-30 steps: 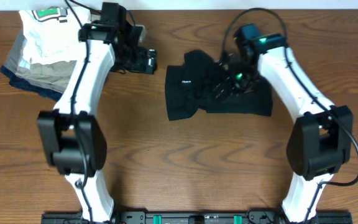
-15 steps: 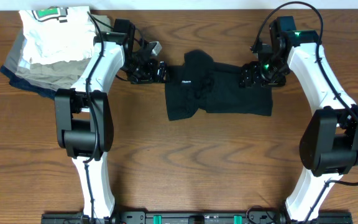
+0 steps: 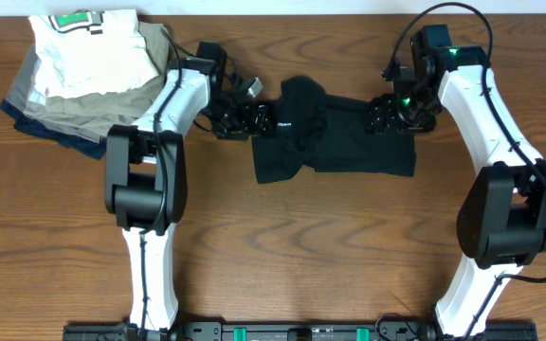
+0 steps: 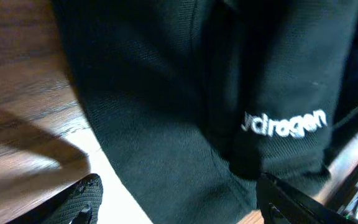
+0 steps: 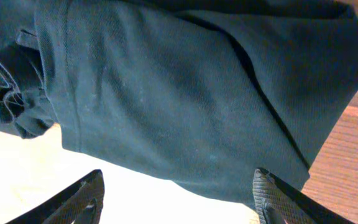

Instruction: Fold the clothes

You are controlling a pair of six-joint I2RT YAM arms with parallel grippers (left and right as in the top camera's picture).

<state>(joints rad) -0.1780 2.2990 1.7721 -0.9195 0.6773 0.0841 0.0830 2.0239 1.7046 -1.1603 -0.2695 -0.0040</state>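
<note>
The clothes (image 3: 335,142), a black soft garment with a small white logo (image 3: 280,123), lie bunched at the table's middle. My left gripper (image 3: 254,120) is at the garment's left edge. In the left wrist view black cloth (image 4: 185,93) with white lettering (image 4: 284,124) fills the frame, and its edge runs down between the wide-apart fingers (image 4: 82,199). My right gripper (image 3: 387,114) is at the garment's upper right part. Seen from the right wrist, the cloth lies on the table below that gripper (image 5: 179,199), whose fingers stand open with nothing pinched.
A pile of folded white, khaki and navy garments (image 3: 74,76) lies at the back left corner. Bare brown wood (image 3: 301,256) stretches in front of the black garment. Both arms reach in from the near edge.
My left gripper has swung right from beside the folded pile to the black garment's left edge. My right gripper moved from over the garment to its upper right part, then held still.
</note>
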